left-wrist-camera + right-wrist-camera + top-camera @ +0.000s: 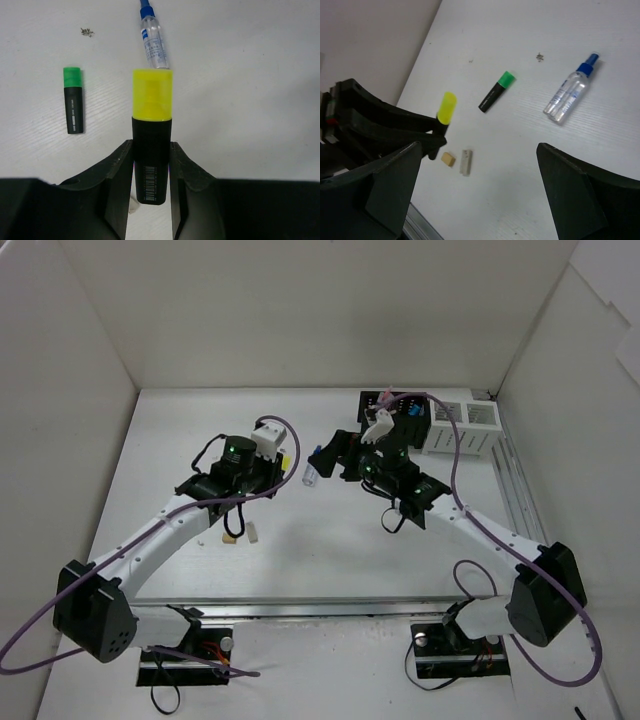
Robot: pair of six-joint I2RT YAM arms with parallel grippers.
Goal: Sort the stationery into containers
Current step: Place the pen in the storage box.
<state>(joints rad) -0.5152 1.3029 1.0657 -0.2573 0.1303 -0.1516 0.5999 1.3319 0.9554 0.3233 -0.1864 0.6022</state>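
My left gripper is shut on a black highlighter with a yellow cap and holds it above the table; in the top view it is left of centre. A green-capped highlighter lies to its left. A clear blue-capped bottle lies beyond it. My right gripper is open and empty above the table, facing the left gripper. Below it lie a tan eraser and a white eraser. The green-capped highlighter and the bottle also show there.
A black perforated organiser stands at the back right, with two white perforated bins beside it. White walls enclose the table on three sides. A metal rail runs along the near edge.
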